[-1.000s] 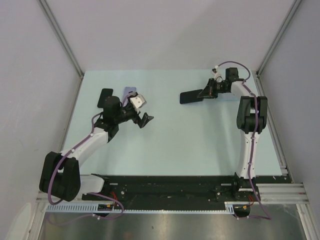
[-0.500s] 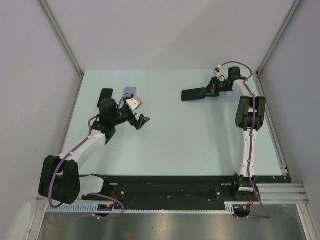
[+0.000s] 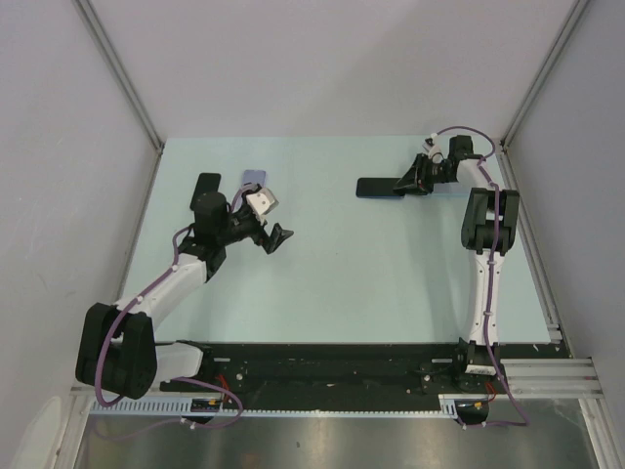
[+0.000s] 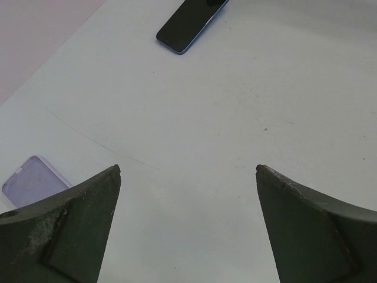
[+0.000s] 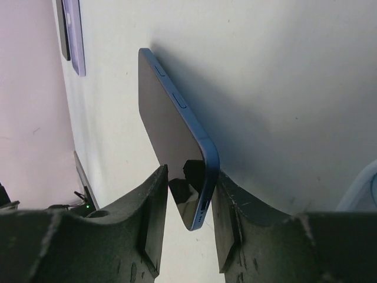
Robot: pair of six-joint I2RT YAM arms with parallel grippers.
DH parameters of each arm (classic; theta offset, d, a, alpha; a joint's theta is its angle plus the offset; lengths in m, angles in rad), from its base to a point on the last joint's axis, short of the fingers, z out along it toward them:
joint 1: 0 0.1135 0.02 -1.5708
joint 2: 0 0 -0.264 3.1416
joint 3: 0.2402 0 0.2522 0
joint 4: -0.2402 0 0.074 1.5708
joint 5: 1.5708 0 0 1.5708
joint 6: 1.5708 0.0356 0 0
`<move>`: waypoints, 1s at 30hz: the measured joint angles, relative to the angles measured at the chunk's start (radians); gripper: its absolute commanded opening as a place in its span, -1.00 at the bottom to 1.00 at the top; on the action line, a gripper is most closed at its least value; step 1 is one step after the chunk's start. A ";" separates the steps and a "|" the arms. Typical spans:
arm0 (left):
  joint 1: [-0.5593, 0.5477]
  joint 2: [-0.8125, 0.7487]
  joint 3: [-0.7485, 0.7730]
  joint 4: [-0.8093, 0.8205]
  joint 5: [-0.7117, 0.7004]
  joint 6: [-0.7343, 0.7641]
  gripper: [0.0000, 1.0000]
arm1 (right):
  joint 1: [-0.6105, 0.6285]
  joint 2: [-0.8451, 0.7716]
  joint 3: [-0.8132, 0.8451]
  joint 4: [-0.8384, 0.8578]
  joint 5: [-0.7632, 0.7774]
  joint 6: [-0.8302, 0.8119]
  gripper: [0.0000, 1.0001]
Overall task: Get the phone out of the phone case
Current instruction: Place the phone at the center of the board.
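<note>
Obs.: dark-screened, blue-rimmed slab phone [image 5: 171,118] lies bare on the pale blue-green table [image 3: 342,283], upper right of the overhead frame. Its near end sits between the fingers of the right gripper [image 5: 189,177]. In the right wrist view one finger is on the screen side and the other on the table side, under the blue rim. The jaws stand narrow around the phone's thickness, but whether they pinch it or stand just clear I cannot tell. The low, flat wrist suggests the phone is being laid down rather than carried. Lilac soft-plastic phone case [image 4: 32,180], apparently empty, lies flat in the upper left of the overhead frame, well apart from the phone. Just beside it is a black flat slab [image 3: 205,189] of unclear kind. Left gripper [image 4: 188,171] hangs released, jaws spread wide with nothing between them, near the case but not touching it; probably parked clear so as not to disturb it. Judgement: phone and case are separate, so the extraction itself looks done. What remains is a clean let-go and withdrawal on the right. Risk: the lower finger drags or tips the phone as it pulls out.
</note>
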 measured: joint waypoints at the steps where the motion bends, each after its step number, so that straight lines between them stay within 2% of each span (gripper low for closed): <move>1: 0.000 0.000 0.000 0.000 0.000 0.000 1.00 | -0.001 0.000 0.002 0.000 0.004 0.001 -0.15; 5: 0.000 0.003 0.000 0.000 0.005 -0.007 1.00 | -0.001 0.000 0.016 0.010 0.024 0.005 -0.03; 11: 0.000 0.007 0.000 0.000 0.007 -0.008 1.00 | -0.001 0.000 0.045 0.027 0.058 0.019 0.02; 30: 0.000 0.007 -0.007 0.003 0.023 -0.016 1.00 | -0.001 0.000 0.054 0.050 0.114 0.012 0.04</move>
